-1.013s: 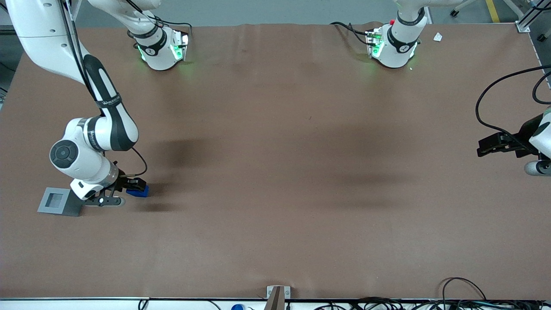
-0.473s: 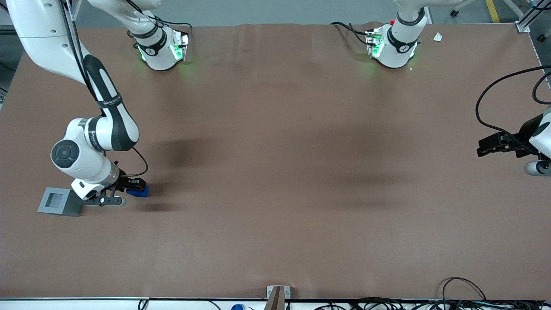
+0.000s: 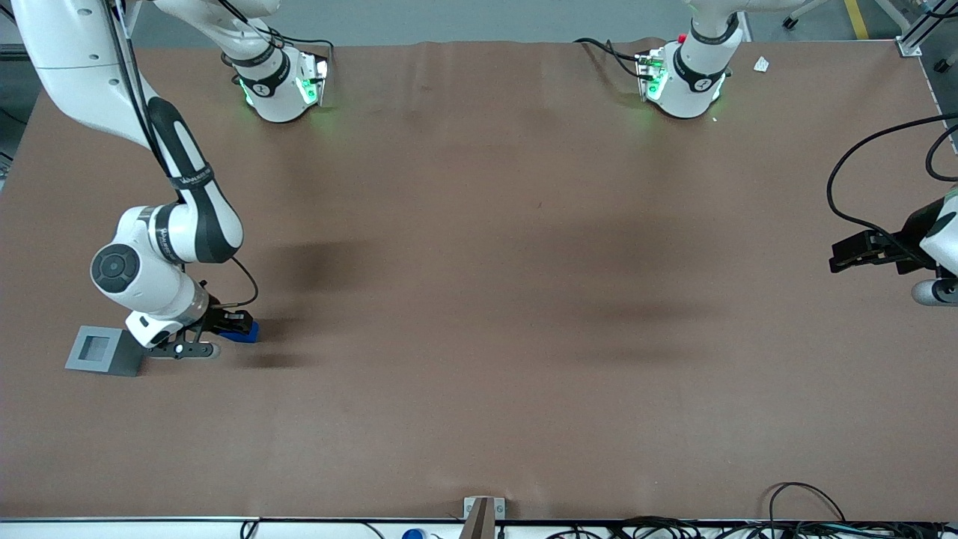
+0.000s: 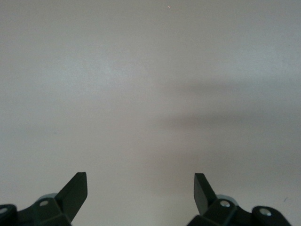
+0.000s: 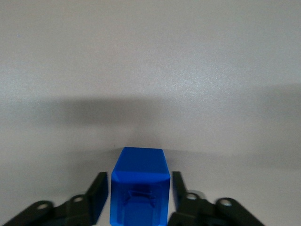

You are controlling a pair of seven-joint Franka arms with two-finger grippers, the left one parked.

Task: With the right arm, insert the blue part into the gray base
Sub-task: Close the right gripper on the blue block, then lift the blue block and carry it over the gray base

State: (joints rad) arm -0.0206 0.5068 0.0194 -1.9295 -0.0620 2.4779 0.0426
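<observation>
Where the front view shows the working arm's end of the bench (image 3: pixel 479 299), the gripper (image 3: pixel 238 326) sits low over the blue part (image 3: pixel 245 334), with the gray base (image 3: pixel 97 349) just beside the arm (image 3: pixel 161 247). In the right wrist view, the part (image 5: pixel 139 186) sits between the two fingers (image 5: pixel 99 194), which are close at its sides, but I cannot tell if they squeeze it.

Over the last second the right arm (image 3: pixel 161 247) has shifted very slightly, its gripper sinking a little toward the surface. The gripper (image 3: pixel 233 323) has not moved sideways, staying low over the blue part (image 3: pixel 245 334), which now shows a bit less of its blue face than before.
</observation>
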